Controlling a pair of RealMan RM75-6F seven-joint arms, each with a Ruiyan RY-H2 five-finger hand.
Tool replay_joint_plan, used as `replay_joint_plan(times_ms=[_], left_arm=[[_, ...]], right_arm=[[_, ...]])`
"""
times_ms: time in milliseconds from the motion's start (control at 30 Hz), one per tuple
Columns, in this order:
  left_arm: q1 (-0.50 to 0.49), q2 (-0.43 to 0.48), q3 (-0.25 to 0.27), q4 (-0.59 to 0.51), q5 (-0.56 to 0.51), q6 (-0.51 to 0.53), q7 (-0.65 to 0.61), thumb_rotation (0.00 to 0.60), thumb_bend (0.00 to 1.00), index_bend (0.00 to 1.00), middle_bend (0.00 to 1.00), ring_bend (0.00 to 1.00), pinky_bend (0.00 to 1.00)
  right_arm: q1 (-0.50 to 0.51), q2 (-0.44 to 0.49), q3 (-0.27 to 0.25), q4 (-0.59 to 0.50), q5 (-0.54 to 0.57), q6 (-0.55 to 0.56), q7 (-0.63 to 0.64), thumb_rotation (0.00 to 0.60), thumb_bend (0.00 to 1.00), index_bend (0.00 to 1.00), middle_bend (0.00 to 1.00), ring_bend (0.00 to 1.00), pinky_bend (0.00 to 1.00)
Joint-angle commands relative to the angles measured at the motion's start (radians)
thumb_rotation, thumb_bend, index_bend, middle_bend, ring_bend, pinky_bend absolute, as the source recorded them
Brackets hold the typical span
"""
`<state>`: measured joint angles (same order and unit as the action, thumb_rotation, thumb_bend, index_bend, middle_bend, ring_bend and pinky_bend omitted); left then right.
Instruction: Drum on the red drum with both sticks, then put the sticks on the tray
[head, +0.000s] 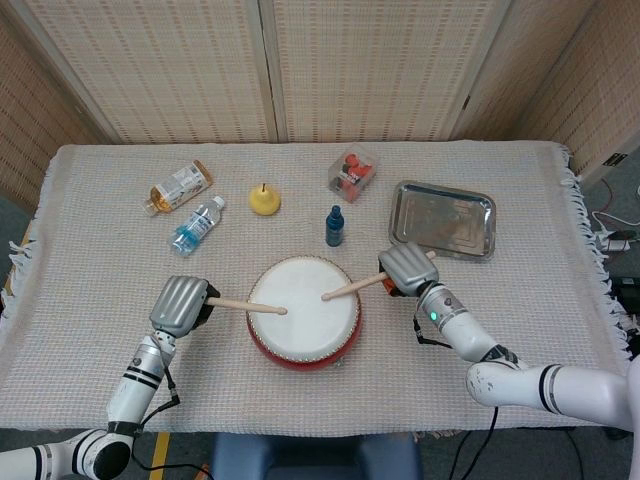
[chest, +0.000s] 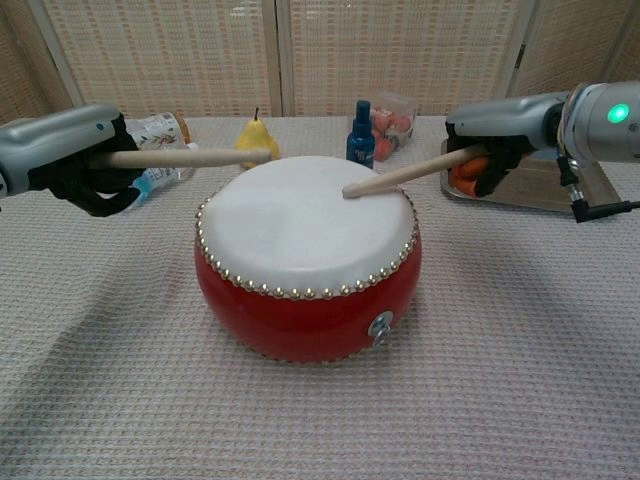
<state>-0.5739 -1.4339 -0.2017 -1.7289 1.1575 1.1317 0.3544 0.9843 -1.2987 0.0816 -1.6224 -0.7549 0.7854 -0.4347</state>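
Red drum is sitting at table centre-front. Left hand is gripping the left stick, holding it level above the skin. Right hand is gripping the right stick, tip touching the skin. Tray is lying behind the right hand.

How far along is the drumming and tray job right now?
Mid-drumming. The right hand has its stick tip down on the red drum; the left hand holds its stick raised above the skin. Left: both sticks onto the tray, which holds neither.
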Motion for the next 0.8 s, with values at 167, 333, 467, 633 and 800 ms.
replay_joint_plan(times_ms=[167,333,467,633,800], left_arm=[[-0.033,-0.079,0.035,0.094,-0.009,-0.014,0.102,0.6,0.81,1.0,1.0,1.0,1.0],[-0.054,-0.115,0.067,0.15,-0.001,-0.022,0.193,0.6,0.81,1.0,1.0,1.0,1.0],[-0.036,-0.094,0.042,0.107,0.014,0.025,0.14,0.6,0.81,1.0,1.0,1.0,1.0],[-0.015,-0.029,0.013,0.025,0.038,0.062,0.068,0.6,0.81,1.0,1.0,1.0,1.0],[-0.02,-0.019,0.015,0.011,0.031,0.05,0.07,0.6,0.81,1.0,1.0,1.0,1.0]], right_arm=[[-0.032,0.067,0.087,-0.11,-0.098,0.079,0.107,0.6,0.93,1.0,1.0,1.0,1.0],[-0.043,0.099,0.101,-0.136,-0.124,0.087,0.127,0.6,0.93,1.0,1.0,1.0,1.0],[-0.036,0.075,0.07,-0.096,-0.094,0.049,0.104,0.6,0.93,1.0,1.0,1.0,1.0],[-0.008,0.008,0.001,-0.006,-0.02,-0.016,0.027,0.6,0.93,1.0,1.0,1.0,1.0],[-0.001,-0.014,0.004,-0.002,0.002,0.007,0.012,0.6,0.93,1.0,1.0,1.0,1.0]])
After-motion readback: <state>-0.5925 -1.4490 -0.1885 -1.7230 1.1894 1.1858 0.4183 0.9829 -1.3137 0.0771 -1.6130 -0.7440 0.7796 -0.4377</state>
